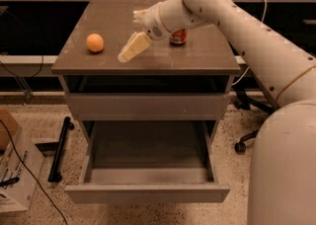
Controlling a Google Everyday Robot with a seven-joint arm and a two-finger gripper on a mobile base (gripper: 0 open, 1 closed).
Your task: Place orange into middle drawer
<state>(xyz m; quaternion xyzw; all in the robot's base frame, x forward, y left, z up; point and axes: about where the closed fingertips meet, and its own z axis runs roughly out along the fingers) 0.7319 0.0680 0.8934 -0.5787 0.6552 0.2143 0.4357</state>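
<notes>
The orange (95, 42) sits on the left part of the grey cabinet top (197, 56). My gripper (128, 37) hovers over the top's middle, a short way right of the orange and not touching it. It is open and empty, with one cream finger (134, 47) pointing down-left towards the front edge. The middle drawer (148, 193) is pulled out below, and its grey inside holds nothing. My arm reaches in from the right.
A red-orange soda can (178, 36) stands on the top behind my wrist. A shut grey drawer front (148, 106) is above the open drawer. A cardboard box (15, 167) and a black bar (60, 149) are on the floor at left, and a chair base (243, 142) at right.
</notes>
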